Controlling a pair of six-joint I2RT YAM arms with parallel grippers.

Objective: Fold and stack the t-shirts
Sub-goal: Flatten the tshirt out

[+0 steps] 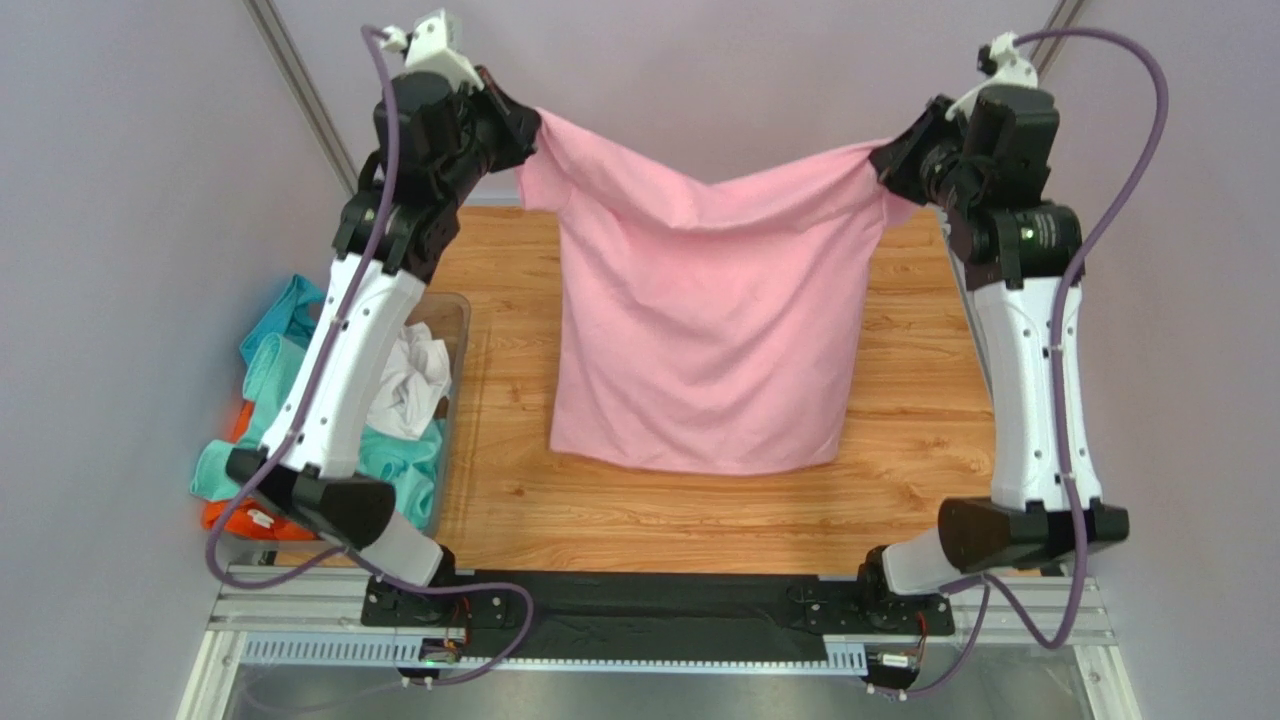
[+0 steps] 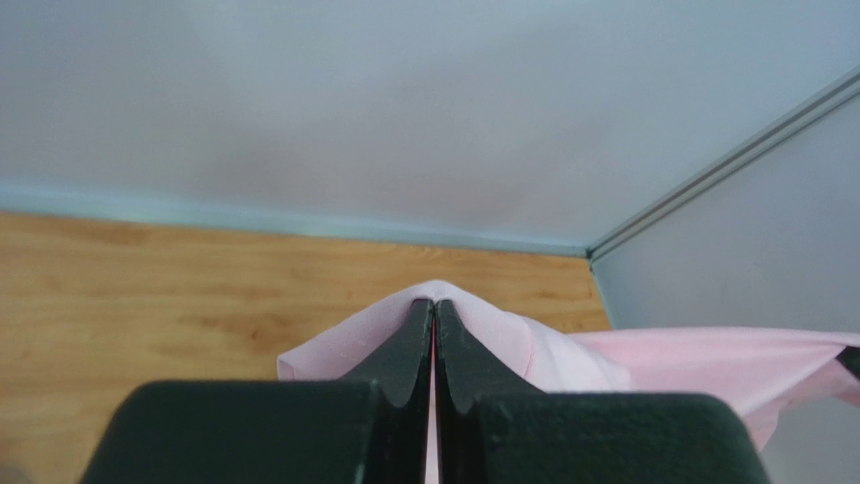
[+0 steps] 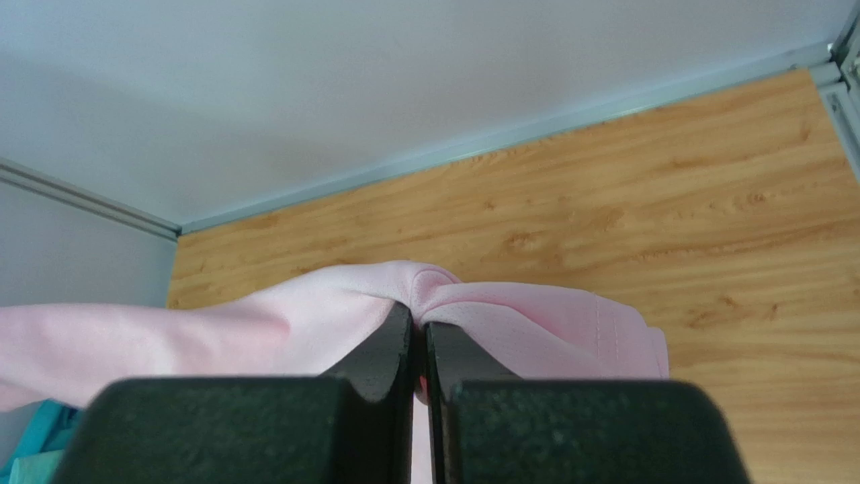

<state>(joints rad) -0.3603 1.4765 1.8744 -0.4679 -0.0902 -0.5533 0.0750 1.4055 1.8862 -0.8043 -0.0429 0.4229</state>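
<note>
Left gripper (image 1: 511,138) jaws closed, pinching one top corner of pink t-shirt (image 1: 706,338), raised at far left of wooden table (image 1: 496,503). Shirt hangs spread between arms, top edge sagging, hem low over table centre, contact unclear. Right gripper (image 1: 899,162) likewise clamped on opposite corner.
</note>
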